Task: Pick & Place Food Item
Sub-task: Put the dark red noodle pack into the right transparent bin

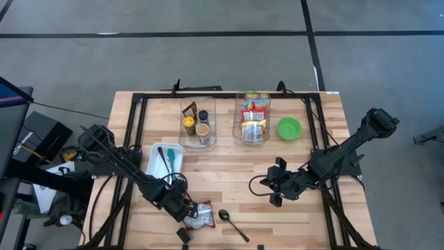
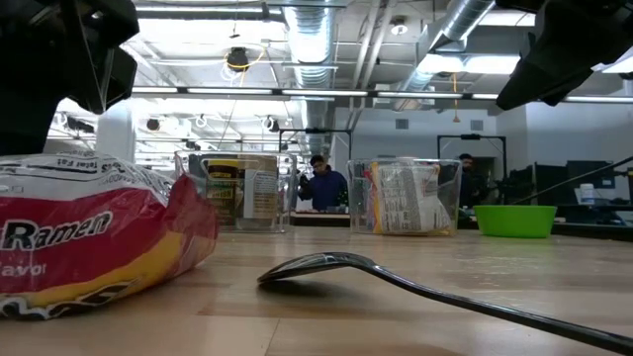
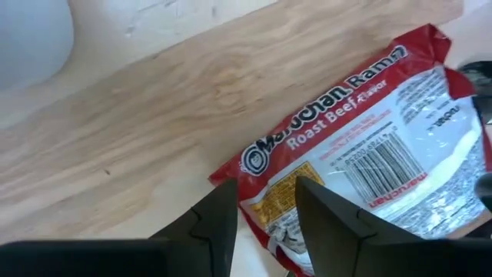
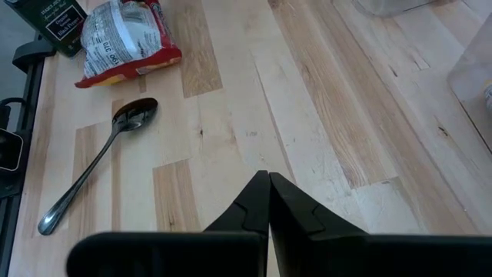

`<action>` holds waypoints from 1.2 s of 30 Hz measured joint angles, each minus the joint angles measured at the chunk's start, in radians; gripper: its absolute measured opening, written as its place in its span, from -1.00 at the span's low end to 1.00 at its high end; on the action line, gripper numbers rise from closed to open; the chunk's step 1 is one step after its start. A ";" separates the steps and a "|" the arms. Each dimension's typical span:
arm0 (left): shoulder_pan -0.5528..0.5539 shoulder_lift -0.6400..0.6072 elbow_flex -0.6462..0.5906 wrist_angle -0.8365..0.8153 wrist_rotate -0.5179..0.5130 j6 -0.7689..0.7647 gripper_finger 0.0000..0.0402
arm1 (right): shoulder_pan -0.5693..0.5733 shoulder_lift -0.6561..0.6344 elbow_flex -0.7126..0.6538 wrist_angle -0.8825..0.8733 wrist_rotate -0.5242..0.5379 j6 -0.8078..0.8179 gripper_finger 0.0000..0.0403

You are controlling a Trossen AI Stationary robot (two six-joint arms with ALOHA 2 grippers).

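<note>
A red and white ramen packet [image 1: 201,217] lies flat on the wooden table near its near edge, printed face up [image 3: 361,138]. My left gripper [image 1: 186,210] points steeply down over the packet's left end. It is open, one finger outside the packet's end edge and one over the packet [image 3: 265,219]. My right gripper [image 1: 276,187] hangs shut above bare wood right of centre [image 4: 269,192], well clear of the packet [image 4: 127,42]. My left gripper stands with its fingers on either side of the packet's sealed end [image 3: 254,185], coming from above. Whether the fingers touch the packet I cannot tell. The packet rests on the table.
A metal spoon [image 1: 232,223] lies just right of the packet. A white tray [image 1: 165,158] sits to the left, two clear bins [image 1: 198,121] [image 1: 254,118] and a green bowl [image 1: 289,128] stand at the far side. A small dark box [image 1: 182,235] sits at the near edge.
</note>
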 joint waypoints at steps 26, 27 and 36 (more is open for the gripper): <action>-0.016 -0.002 0.001 -0.021 0.054 -0.007 -0.37 | 0.000 0.000 0.000 0.000 0.000 -0.002 -1.00; -0.021 -0.002 0.001 -0.021 0.065 -0.009 -0.37 | 0.000 0.000 0.000 0.000 0.000 -0.002 -1.00; -0.051 -0.002 0.001 0.000 0.021 -0.052 -0.37 | 0.000 0.000 0.000 0.000 0.000 -0.018 -1.00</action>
